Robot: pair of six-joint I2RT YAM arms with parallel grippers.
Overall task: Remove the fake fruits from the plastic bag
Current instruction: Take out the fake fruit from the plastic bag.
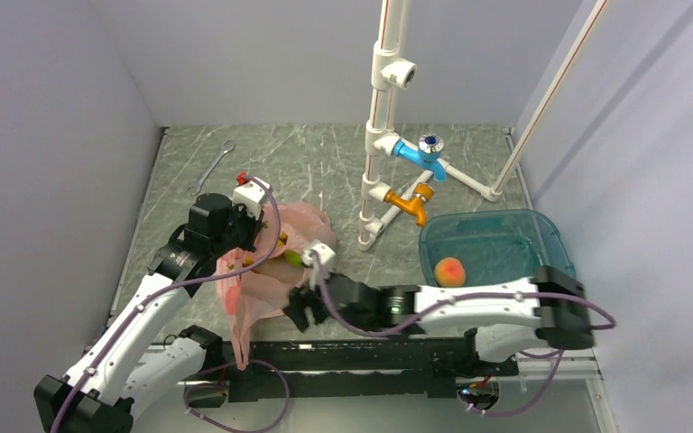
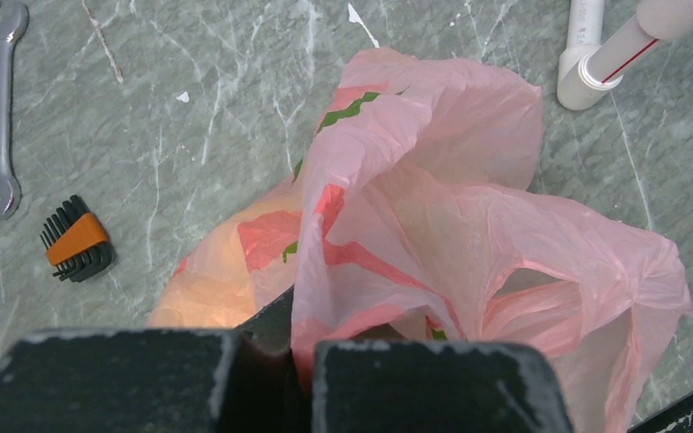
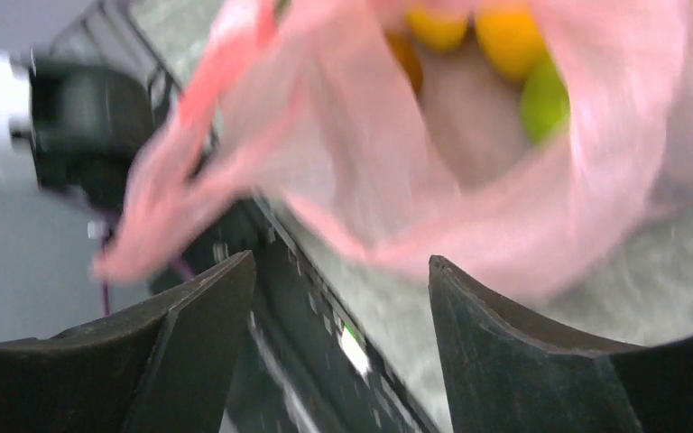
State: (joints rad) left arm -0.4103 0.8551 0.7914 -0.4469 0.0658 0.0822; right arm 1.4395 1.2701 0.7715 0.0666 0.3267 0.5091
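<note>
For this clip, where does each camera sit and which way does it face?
Top external: above and behind the bases, looking down at the table; left arm and right arm show.
Left wrist: on the left arm, looking down past the left gripper, shut on the plastic bag.
Right wrist: low, facing the bag's mouth and fake fruits inside, over the open right gripper.
Shared: all three show the bag.
</note>
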